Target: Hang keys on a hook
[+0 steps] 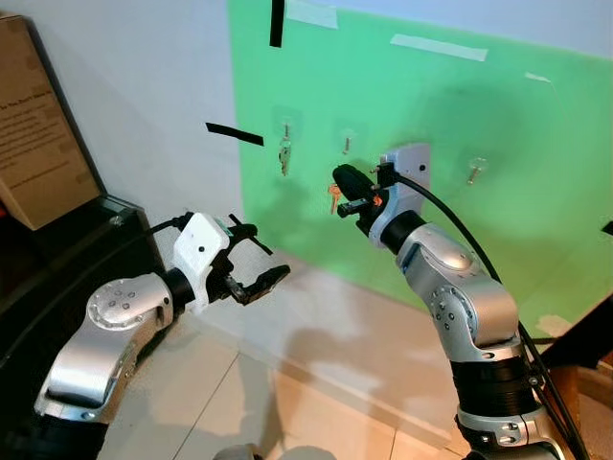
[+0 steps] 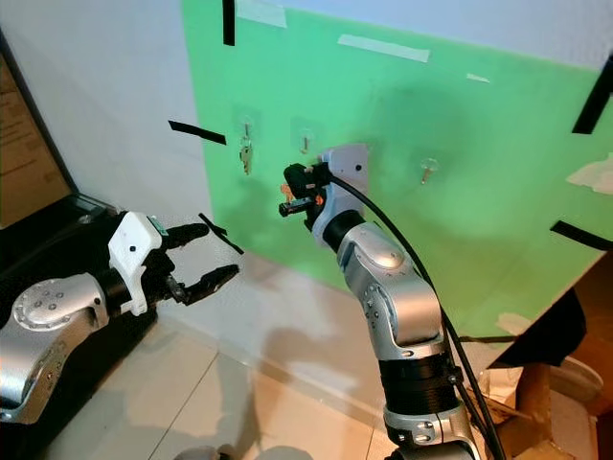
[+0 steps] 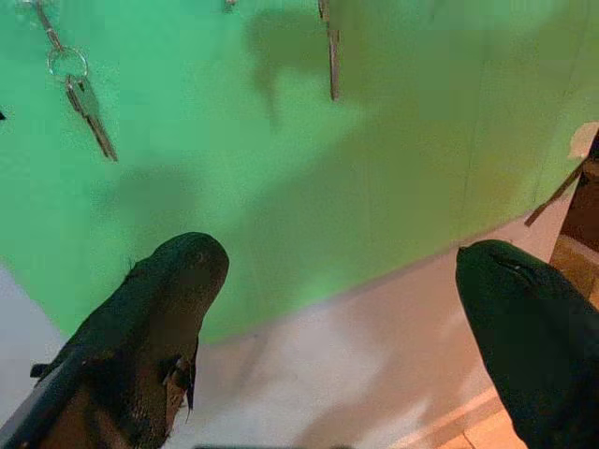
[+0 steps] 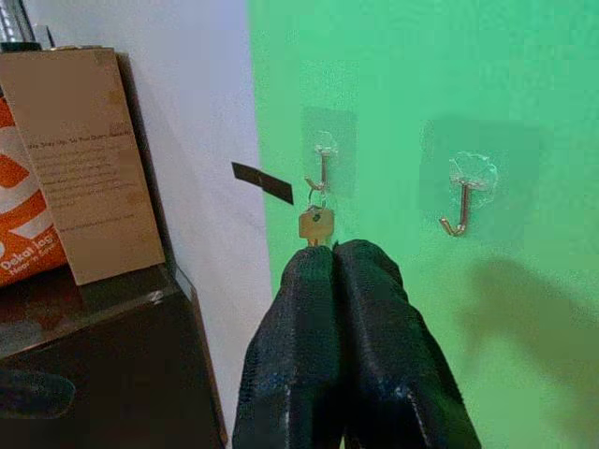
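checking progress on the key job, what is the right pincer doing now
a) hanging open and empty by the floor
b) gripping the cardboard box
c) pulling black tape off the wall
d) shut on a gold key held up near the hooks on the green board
d: the right pincer has its fingers pressed together on the gold key, raised close to a hook on the green board.

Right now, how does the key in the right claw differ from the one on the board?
The held key is gold, pinched in the shut right claw. The hung key is silver and dangles from the leftmost hook. Both are close to the green board.
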### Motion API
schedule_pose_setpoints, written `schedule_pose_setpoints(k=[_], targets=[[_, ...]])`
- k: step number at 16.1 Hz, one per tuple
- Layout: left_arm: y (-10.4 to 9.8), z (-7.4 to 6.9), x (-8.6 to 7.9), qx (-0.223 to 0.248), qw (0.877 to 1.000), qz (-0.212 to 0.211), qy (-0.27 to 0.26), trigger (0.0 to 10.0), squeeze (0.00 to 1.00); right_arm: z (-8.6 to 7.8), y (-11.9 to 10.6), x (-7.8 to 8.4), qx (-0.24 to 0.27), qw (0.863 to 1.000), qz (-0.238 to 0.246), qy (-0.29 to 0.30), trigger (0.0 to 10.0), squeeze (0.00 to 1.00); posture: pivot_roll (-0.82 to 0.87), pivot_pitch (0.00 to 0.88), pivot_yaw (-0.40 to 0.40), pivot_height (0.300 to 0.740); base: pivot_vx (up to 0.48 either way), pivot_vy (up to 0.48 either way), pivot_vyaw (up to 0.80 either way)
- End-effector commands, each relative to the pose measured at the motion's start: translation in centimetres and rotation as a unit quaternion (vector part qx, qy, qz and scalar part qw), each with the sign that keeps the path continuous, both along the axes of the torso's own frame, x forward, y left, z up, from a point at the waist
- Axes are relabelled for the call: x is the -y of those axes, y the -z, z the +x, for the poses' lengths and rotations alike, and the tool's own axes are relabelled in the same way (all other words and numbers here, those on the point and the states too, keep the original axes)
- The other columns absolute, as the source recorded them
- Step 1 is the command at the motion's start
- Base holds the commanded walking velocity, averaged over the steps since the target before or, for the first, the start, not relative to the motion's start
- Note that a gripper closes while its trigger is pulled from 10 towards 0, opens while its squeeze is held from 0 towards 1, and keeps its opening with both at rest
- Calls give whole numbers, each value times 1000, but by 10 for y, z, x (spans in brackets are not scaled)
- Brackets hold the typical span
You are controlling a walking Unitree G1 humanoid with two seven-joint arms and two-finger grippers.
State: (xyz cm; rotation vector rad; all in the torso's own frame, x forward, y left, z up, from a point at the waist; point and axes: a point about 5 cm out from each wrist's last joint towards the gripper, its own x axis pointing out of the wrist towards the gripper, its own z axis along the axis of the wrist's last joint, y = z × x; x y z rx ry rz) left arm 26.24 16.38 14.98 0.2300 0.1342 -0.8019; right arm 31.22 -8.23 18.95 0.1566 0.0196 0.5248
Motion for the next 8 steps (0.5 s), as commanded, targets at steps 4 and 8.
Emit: schedule_pose_setpoints(k=[4,8], targets=[[4,7,-10,29,993,3,-114,10000,0,-16,22,16,-38,998,-6,47,10000,0,46,0,-13,740,0,0,0],[9,7,-11,27,987,-8,-158,10000,0,-33,50,33,-89,989,16,118,10000,0,34,0,-1,740,0,0,0]])
